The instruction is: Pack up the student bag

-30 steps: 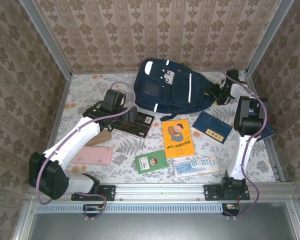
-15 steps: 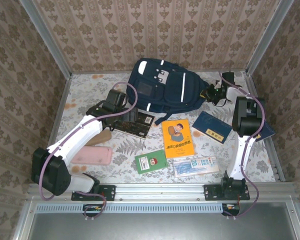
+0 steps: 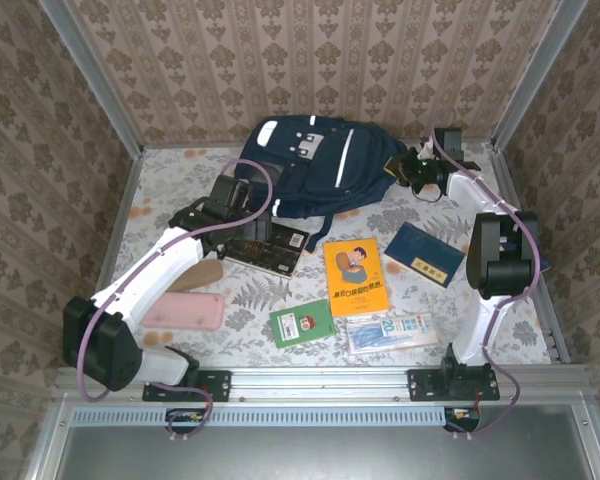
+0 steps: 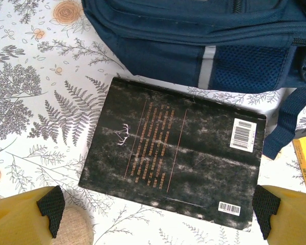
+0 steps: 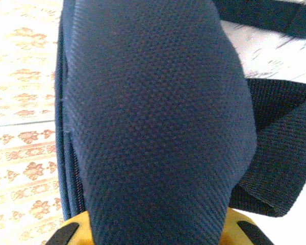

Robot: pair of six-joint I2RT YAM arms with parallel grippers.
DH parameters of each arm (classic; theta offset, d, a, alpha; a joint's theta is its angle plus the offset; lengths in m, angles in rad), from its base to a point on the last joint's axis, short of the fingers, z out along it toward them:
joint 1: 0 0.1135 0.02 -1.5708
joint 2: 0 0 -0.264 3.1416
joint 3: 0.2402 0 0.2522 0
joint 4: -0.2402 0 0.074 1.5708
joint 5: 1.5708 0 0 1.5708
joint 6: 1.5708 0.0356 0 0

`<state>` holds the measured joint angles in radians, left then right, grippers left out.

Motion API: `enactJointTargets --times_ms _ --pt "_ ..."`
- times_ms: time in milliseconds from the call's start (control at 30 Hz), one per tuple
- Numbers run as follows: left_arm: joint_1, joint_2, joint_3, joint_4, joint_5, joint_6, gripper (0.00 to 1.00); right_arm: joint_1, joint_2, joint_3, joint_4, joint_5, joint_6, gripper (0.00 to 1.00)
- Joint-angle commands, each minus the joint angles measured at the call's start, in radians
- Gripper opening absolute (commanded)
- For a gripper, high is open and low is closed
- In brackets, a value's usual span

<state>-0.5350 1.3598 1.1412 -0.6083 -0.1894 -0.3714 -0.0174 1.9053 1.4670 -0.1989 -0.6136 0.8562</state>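
My R claw (image 3: 412,168) clamped tight on bag (image 3: 320,165) mesh padding, R end. My L claw (image 4: 158,213) wide open, empty, above black book (image 4: 176,153).

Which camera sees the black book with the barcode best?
Left wrist view: the black paperback book lies almost whole and close. The top view shows it small, partly under the left arm.

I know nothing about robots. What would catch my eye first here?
The big navy bag lies at the far middle of the table, with the right pincer clamped on padded mesh at its right end. Nearer, the left pincer hangs wide open over a black book beside the bag. An orange book is the brightest of the items spread in front.
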Motion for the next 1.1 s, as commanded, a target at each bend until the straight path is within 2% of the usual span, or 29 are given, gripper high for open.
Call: enactJointTargets --times_ms 0,200,267,367,633,833,1067 --pt "0.004 -0.046 0.055 -0.052 -0.027 -0.013 0.98 0.044 -0.135 -0.077 0.133 -0.031 0.083 0.0" --pt "-0.008 -0.046 0.108 -0.07 0.004 0.005 0.98 0.169 -0.302 -0.253 0.193 0.094 0.138 0.0" --pt "-0.012 -0.035 0.129 -0.073 0.017 0.012 0.98 0.223 -0.348 -0.313 0.222 0.141 0.165 0.03" --pt "-0.017 -0.008 0.172 -0.098 0.043 0.009 0.98 0.296 -0.394 -0.38 0.272 0.188 0.188 0.08" --pt "-0.047 0.036 0.209 -0.116 0.074 0.009 0.98 0.481 -0.481 -0.527 0.325 0.37 0.205 0.11" --pt "-0.072 0.087 0.221 -0.125 0.086 0.019 0.98 0.565 -0.488 -0.639 0.424 0.459 0.234 0.17" --pt "-0.112 0.204 0.29 -0.172 0.133 0.043 0.97 0.619 -0.396 -0.676 0.491 0.414 0.235 0.14"
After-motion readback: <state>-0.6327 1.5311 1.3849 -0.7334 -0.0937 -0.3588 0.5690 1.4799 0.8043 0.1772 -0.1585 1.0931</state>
